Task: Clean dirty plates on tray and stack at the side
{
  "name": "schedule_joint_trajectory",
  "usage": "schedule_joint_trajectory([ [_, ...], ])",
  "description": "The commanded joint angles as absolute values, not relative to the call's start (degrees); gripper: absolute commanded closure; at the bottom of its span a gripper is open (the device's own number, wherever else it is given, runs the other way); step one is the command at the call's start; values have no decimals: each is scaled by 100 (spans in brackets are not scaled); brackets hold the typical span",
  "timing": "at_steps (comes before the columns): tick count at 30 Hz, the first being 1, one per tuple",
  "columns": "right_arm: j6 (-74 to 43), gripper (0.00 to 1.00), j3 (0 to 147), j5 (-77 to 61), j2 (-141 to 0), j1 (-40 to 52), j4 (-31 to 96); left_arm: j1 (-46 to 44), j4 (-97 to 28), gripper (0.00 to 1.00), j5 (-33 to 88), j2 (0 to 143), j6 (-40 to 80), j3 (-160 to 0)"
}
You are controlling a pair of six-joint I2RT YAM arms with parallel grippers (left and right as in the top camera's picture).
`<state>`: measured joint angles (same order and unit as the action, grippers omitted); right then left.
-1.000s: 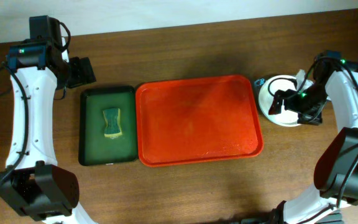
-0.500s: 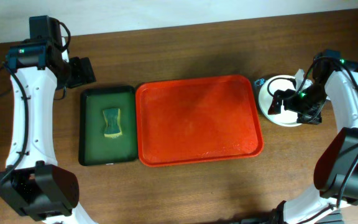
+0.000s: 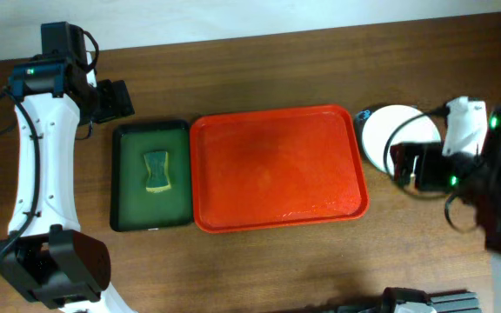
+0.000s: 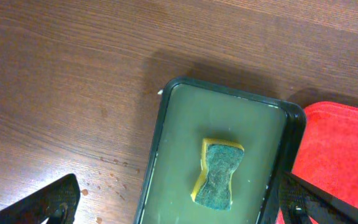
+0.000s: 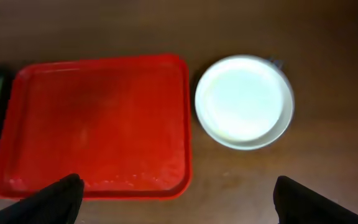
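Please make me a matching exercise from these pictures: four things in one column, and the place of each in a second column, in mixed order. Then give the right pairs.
Column one:
1. sponge
2. white plates
3. red tray
4. green tray

Column two:
a. right of the red tray, outside both trays
b. lying inside the green tray
c. between the green tray and the white plates, with no plate on it
d. directly left of the red tray

Right pairs: 1-b, 2-a, 3-c, 4-d.

Left gripper point(image 3: 114, 100) and right gripper point(image 3: 410, 167) hang aloft, jaws spread wide, holding nothing.
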<state>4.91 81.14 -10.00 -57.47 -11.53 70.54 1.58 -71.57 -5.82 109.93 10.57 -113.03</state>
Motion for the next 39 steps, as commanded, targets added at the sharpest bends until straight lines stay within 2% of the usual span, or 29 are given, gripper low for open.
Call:
schedule_joint_trajectory([
  [1,622,2,8121,-154,-4945,-384,7070,156,-7166,1,-539,10884,1131,-11367],
  [8,622,2,8117,309,-3256,121,7345,156,-7168,1,-539,10884,1131,-11367],
  [11,620,2,8086,217,-2711,123,6997,152,-7166,1,-539,10884,1131,-11367],
  [15,620,2,7502,-355,-1717,123,4711,154,-7166,1,-539,10884,1131,-11367],
  [18,620,2,6237,-565,-847,123,2622,154,-7166,1,-539,10884,1131,-11367],
  [26,596,2,3186,-578,-25,117,-803,154,-7168,1,-539,10884,1131,-11367],
  [34,598,2,1041,-377,-23,110,-1009,154,-7168,1,-539,10884,1131,-11367],
  [39,598,2,200,-283,-23,110,-978,152,-7166,1,-539,10884,1131,-11369],
])
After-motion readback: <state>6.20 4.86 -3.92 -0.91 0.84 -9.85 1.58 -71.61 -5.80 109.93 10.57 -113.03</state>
